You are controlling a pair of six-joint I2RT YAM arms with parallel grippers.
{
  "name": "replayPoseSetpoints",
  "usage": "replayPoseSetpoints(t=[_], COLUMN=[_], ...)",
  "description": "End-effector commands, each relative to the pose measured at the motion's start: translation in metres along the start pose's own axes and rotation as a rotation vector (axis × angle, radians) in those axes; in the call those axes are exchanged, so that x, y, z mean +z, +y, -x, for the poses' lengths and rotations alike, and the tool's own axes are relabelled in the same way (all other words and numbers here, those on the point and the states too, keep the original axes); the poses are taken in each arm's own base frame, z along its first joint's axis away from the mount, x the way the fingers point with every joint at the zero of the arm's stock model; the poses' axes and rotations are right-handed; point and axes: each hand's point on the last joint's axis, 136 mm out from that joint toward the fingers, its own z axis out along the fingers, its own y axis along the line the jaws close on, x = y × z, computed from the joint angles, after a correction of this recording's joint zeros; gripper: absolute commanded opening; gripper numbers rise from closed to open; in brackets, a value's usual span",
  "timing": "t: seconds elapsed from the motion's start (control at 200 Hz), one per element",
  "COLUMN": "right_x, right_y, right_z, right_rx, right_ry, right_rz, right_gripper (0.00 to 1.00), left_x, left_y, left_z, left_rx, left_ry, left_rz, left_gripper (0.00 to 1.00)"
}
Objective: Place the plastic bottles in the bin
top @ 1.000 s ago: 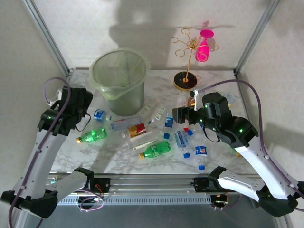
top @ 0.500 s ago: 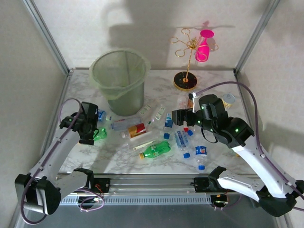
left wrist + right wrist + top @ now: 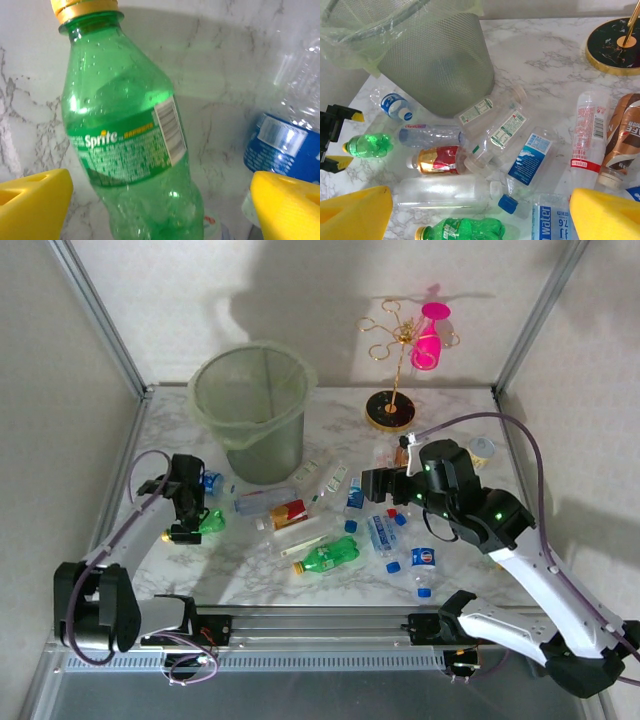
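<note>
Left gripper (image 3: 189, 512) lowered in last second onto green Sprite bottle (image 3: 130, 150) lying on table beside bin (image 3: 268, 445). Jaws spread wide, bottle straddled, not yet clamped. Right gripper (image 3: 480, 212) wide, nothing held. Grasp judged imminent.

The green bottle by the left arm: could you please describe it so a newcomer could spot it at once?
Find the large pale-green bin at the back left of the table. Just in front and leftward, the left gripper, fingers open, straddles a green Sprite bottle lying flat. Beside it is a clear blue-labelled bottle; the other green bottle lies mid-table.
</note>
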Motion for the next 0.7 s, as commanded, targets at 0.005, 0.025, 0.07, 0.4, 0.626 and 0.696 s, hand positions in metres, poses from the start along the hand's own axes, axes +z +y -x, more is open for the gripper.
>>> replayPoseSetpoints(t=[0.005,0.025,0.07,0.4,0.626,0.696], right_x=[0.002,0.002,0.004,0.014,0.015,0.015], right_y=[0.004,0.005,0.004,0.004,0.001,0.001], right_z=[0.008,0.008,0.008,0.002,0.001,0.001], right_rx=[0.013,0.013,0.011,0.014,0.016,0.018], right_ry=[-0.023,-0.024,-0.021,0.002,0.0,0.0], right_rz=[0.008,0.009,0.004,0.001,-0.008,-0.009], right_gripper=[0.92,0.92,0.92,0.92,0.92,0.91], left_x=[0.009,0.01,0.014,0.039,0.042,0.04], left_y=[0.001,0.002,0.006,0.026,0.028,0.026], left_z=[0.002,0.002,0.003,-0.004,0.002,0.004], left_rx=[0.046,0.048,0.047,0.081,0.095,0.1], left_ry=[0.0,-0.003,-0.005,0.026,-0.004,-0.01], left_rz=[0.011,0.013,0.023,0.097,0.093,0.084], left_gripper=[0.9,0.9,0.89,0.88,0.69,0.62])
